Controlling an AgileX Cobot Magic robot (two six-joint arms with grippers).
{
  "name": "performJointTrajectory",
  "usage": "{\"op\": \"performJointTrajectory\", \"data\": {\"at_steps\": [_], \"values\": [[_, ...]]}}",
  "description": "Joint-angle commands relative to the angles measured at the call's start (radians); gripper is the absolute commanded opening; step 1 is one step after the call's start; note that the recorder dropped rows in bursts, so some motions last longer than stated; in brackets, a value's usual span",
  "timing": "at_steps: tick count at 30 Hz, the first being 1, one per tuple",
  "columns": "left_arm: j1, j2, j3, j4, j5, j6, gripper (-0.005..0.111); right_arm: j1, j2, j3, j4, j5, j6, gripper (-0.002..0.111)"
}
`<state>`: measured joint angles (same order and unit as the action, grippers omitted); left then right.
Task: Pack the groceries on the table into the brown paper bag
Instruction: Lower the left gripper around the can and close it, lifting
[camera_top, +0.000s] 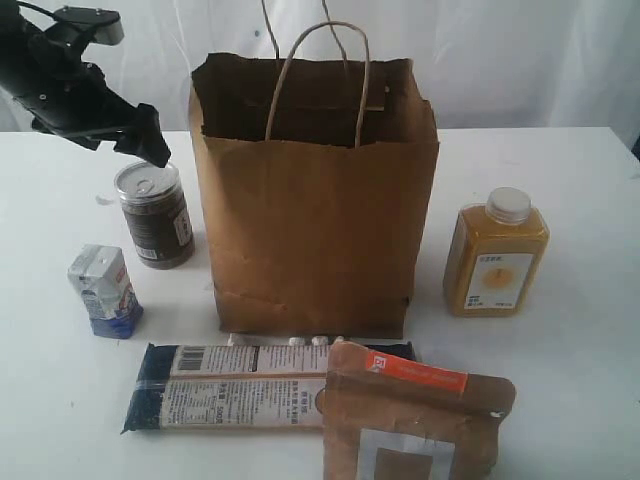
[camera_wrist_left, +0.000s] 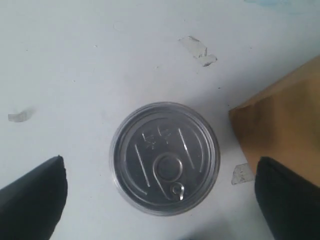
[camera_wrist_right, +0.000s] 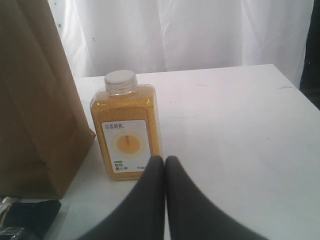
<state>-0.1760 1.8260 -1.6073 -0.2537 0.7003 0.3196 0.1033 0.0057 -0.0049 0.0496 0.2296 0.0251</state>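
The wide-open, empty left pincer (camera_wrist_left: 162, 200) hovers over the dark can with silver pull-tab lid (camera_top: 153, 215), left of frame beside the tall brown kraft paper bag (camera_top: 315, 220). It should descend centred, straddling the can's sides, before closing. The right pincer (camera_wrist_right: 165, 159) is closed, empty.

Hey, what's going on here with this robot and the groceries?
The left gripper hangs open right over the can beside the paper bag, apparently about to grab it. The right gripper is shut, empty, facing the millet bottle. The carton, packet and pouch sit on the table, not yet packed.
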Motion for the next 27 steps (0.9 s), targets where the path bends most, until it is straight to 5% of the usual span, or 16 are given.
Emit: {"op": "performJointTrajectory", "data": {"at_steps": [1, 27], "values": [[-0.013, 0.018, -0.008, -0.03, 0.025, -0.005, 0.105, -0.005, -0.006, 0.005, 0.002, -0.008, 0.002, 0.0], [-0.038, 0.143, -0.01, 0.038, -0.027, 0.009, 0.103, -0.005, -0.006, 0.005, 0.005, -0.008, 0.023, 0.0]]}}
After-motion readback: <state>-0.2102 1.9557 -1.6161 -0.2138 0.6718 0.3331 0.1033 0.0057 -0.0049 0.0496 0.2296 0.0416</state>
